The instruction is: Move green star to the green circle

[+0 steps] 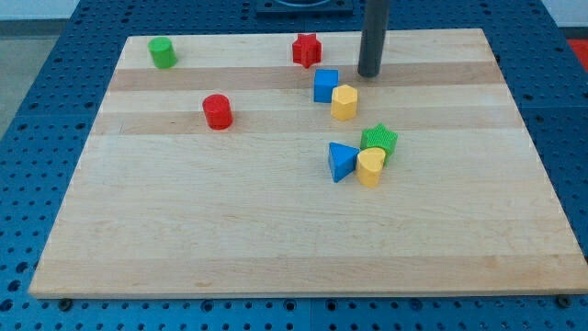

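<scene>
My tip (369, 74) rests on the wooden board (276, 230) near its top edge, right of centre; it is the blunt lower end of a straight dark rod, smooth and matte, with no jaws at all, so there is nothing to open, close or grasp. Just to the view's lower left of my tip sit the blue cube (325, 85) and the yellow hexagonal block (344, 102), which touch each other; both lie between my tip and the rest of the board's middle. To the view's left of my tip, near the top edge, stands the red star (307, 50). The green star (379, 141) lies well below my tip, apart from it, packed into a tight cluster: the yellow rounded block (370, 166) touches its lower front, and the blue triangle (342, 161) sits just beside it on the view's left, touching the yellow one. The green circle (163, 52), a short cylinder, stands far off at the board's top left corner, well apart from the green star. The red cylinder (217, 111) stands alone between them, left of centre. The blocks look like smooth, solid-coloured pieces; the board is pale wood with visible plank bands, lying on a blue perforated surface (37, 138).
</scene>
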